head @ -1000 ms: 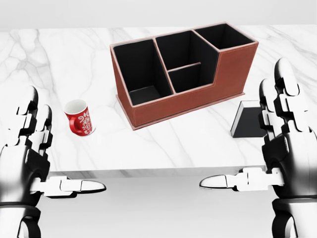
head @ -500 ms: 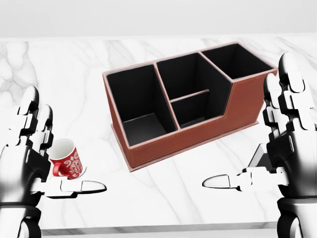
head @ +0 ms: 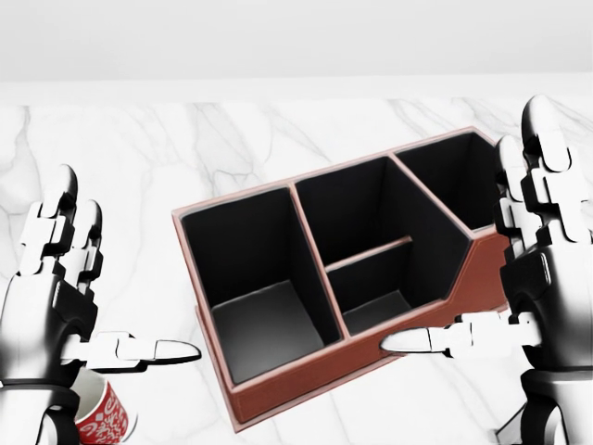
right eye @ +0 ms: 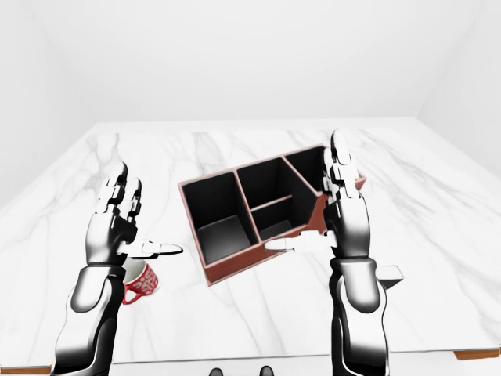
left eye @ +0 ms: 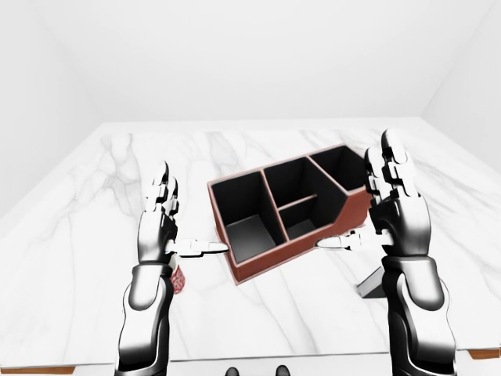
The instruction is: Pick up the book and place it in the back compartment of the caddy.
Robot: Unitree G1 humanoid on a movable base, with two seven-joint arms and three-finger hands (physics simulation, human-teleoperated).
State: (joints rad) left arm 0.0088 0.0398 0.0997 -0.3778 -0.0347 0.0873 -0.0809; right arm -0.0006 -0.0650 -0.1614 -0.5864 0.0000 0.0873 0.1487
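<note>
Since the earlier head views the whole scene has slid down and grown larger, so the camera has advanced over the white marble-patterned table (left eye: 94,235); the objects themselves keep their arrangement.

Brown leather-look caddy with black lining (head: 278,394) now fills the centre of the head view, set askew, with 4 compartments visible: 1 long bay at its left, 2 smaller bays in the middle, 1 raised bay at upper right.

Red ceramic mug with white pattern (right eye: 141,282) stands on the table to the left of the caddy, partly hidden behind the left forearm.

Dark flat book (left eye: 371,287), the task item, lies on the table to the right of the caddy, low in the left-eye view, mostly hidden behind the right forearm. It is untouched.

Left hand (head: 56,297) is raised, fingers spread wide, thumb pointing inward, holding nothing.

Right hand (head: 537,269) is likewise raised and spread wide, empty.
</note>
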